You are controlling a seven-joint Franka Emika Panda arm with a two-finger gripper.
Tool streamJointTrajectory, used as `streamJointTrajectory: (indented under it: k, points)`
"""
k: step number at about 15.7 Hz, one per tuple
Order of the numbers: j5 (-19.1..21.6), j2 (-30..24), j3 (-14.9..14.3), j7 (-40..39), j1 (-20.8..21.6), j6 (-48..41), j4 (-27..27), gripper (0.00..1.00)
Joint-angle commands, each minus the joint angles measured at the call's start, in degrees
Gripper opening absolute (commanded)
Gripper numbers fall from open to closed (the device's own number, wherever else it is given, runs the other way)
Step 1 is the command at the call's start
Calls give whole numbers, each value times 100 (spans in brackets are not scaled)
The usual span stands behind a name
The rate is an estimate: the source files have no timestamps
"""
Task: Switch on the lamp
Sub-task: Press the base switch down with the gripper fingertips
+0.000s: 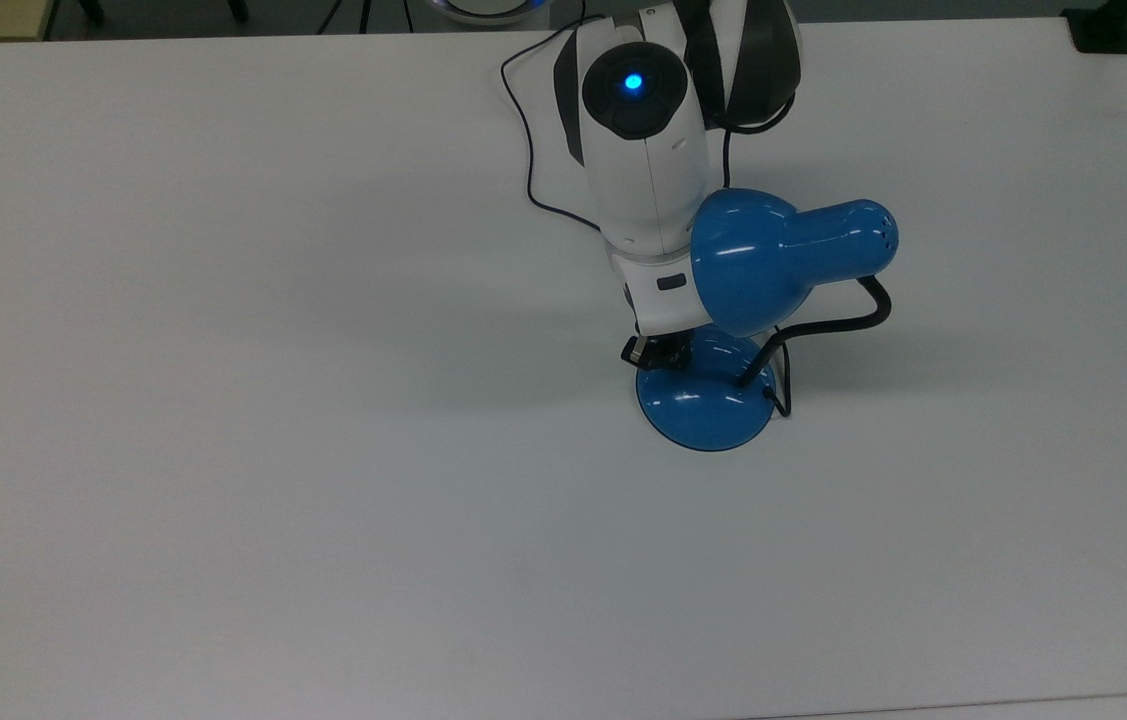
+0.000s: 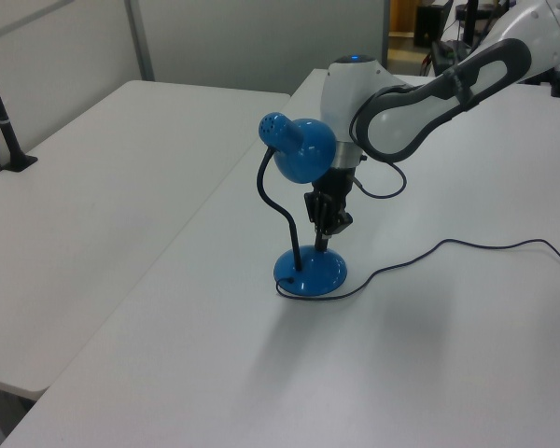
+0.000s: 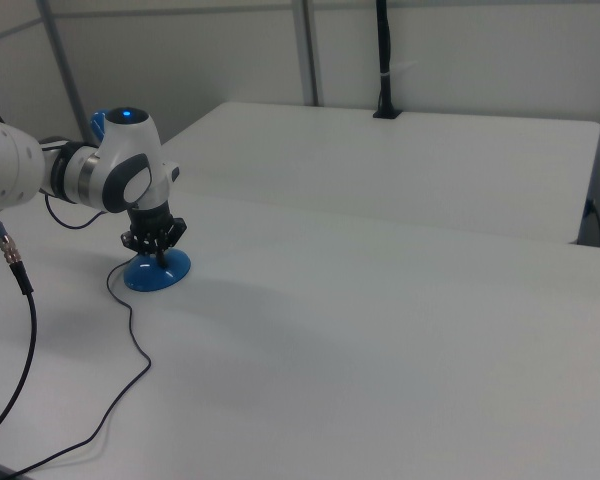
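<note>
Item: the lamp [image 1: 723, 330], glossy blue, is stood on a white table [image 1: 273, 450], its round domed base [image 1: 705, 400] seated flat near the middle of the top view, slightly to the top view's right. A black bendy neck [image 2: 278, 205] is seen rising from the base and curving over to carry the bell-shaped shade [image 1: 773, 255], which is held level above the base with its wide mouth turned toward the top view's left. Item: the pincer [image 1: 658, 352], black, carried on a white arm [image 1: 643, 150], is set pointing downward just beneath the mouth of the shade, its tips brought to the upper edge of the base on the top view's left side; in the left view [image 2: 324, 231] it is seen just over the dome, beside the neck, and in the right view [image 3: 158, 243] directly above the base. Contact with the base cannot be confirmed. Nothing is seen gripped by it, and it is closed. A thin dark cord [image 2: 448, 250] is trailed from the base across the table toward the left view's right. A blue light [image 1: 633, 81] is shown on the arm's black cap. Surroundings: a second white table [image 2: 103, 168] is placed alongside, a black post [image 3: 383, 60] is fixed at its far edge, and pale partition walls [image 3: 460, 50] are stood behind.
</note>
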Motion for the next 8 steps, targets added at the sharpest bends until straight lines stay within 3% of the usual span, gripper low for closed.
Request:
streamJointTrajectory:
  k: [1, 8]
  points:
    - [97, 138, -26, 87, 121, 182, 48, 0]
    - [106, 208, -26, 131, 130, 305, 48, 0]
